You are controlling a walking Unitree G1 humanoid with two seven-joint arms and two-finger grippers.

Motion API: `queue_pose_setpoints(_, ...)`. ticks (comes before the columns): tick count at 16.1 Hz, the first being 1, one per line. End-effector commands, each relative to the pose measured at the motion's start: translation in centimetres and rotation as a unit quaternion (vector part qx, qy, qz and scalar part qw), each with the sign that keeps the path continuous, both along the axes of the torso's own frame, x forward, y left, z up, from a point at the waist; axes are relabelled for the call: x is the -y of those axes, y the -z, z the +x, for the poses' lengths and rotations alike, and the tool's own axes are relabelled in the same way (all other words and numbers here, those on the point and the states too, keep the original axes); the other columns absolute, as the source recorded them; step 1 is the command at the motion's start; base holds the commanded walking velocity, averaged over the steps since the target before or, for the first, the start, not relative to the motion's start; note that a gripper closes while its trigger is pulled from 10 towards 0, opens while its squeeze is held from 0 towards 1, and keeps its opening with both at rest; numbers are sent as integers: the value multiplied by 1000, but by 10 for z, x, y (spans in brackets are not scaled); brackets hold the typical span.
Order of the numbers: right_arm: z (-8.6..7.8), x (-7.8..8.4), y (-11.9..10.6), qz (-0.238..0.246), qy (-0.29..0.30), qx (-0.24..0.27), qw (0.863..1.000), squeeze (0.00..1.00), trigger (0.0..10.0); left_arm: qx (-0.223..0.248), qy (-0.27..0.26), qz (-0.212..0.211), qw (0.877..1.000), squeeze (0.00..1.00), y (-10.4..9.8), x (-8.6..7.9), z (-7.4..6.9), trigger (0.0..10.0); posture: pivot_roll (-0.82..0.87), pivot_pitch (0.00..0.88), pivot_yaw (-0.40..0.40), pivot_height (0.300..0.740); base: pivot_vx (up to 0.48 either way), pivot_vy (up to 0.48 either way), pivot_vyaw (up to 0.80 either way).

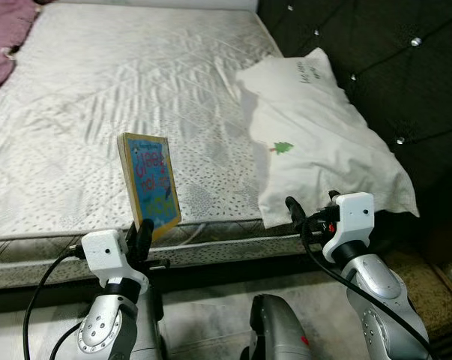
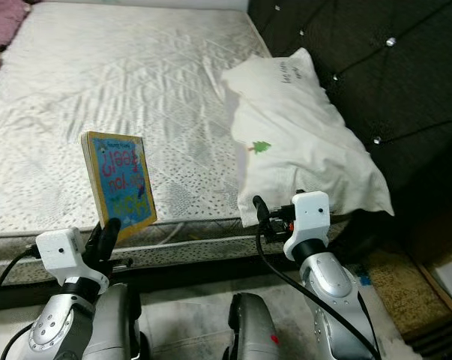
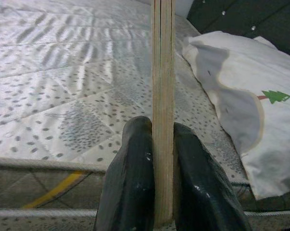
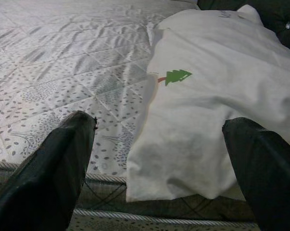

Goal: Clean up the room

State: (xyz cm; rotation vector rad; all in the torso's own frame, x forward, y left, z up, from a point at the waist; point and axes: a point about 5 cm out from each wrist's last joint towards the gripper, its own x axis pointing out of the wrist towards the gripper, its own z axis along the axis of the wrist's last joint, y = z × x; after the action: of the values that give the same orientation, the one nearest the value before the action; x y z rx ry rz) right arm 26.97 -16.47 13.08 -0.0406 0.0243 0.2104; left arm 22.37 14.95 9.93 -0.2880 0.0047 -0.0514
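Left claw (image 3: pixel 163 192) pinching book (image 1: pixel 152 184) upright beside bed (image 1: pixel 98 112) edge; right claw (image 4: pixel 159 159) wide near bed. Thin grip: could slip.

This is a bedroom in a home. A bare quilted mattress (image 1: pixel 121 97) with a dotted diamond pattern lies against a dark button-tufted headboard (image 1: pixel 375 67). A white pillow (image 1: pixel 323 142) printed with a small green tree rests at the head end, and a purple blanket (image 1: pixel 2 34) is bunched at the far corner.
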Motion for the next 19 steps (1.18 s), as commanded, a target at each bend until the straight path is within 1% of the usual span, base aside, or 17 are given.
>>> queue_pose_setpoints(1, 0, -1, 1, 0, -6, 1, 1000, 0, 10000, 37, 10, 3, 999, 0, -13, 4, 0, 10000, -108, 168, -93, 600, 304, 0, 0)
queue_pose_setpoints(5, 0, 1, 2, -6, -5, 1, 1000, 0, 10000, 38, 9, 0, 999, 0, -13, 4, 1, 10000, -107, 165, -96, 600, 334, 0, 0)
queue_pose_setpoints(10, 2, 3, 3, -13, -3, 2, 1000, 0, 10000, 39, 12, -3, 999, 0, -12, 5, 2, 10000, -109, 166, -95, 600, 445, 0, 0)
queue_pose_setpoints(13, 1, 3, 6, -13, -4, 0, 1000, 0, 10000, 14, -2, 2, 1000, 0, -6, 5, 4, 10000, -109, 167, -96, 600, 0, 0, 0)
queue_pose_setpoints(14, 1, 3, 6, -13, -4, 0, 1000, 0, 10000, 7, -6, -5, 1000, 0, -3, 4, 4, 10000, -109, 167, -96, 600, 0, 0, 0)
queue_pose_setpoints(16, 1, 3, 7, -16, -5, -1, 1000, 0, 10000, -23, -18, -6, 1000, 0, 5, 0, 8, 10000, -115, 169, -99, 600, 0, 0, 0)
queue_pose_setpoints(18, 1, 4, 7, -19, -5, 0, 1000, 0, 10000, -83, -5, -4, 997, 0, 21, 5, 13, 10000, -114, 169, -100, 600, 0, 0, 0)
queue_pose_setpoints(19, 1, 4, 7, -20, -5, 0, 1000, 0, 10000, -80, 4, -7, 997, 0, 20, 7, 15, 10000, -122, 169, -106, 600, 0, 0, 0)
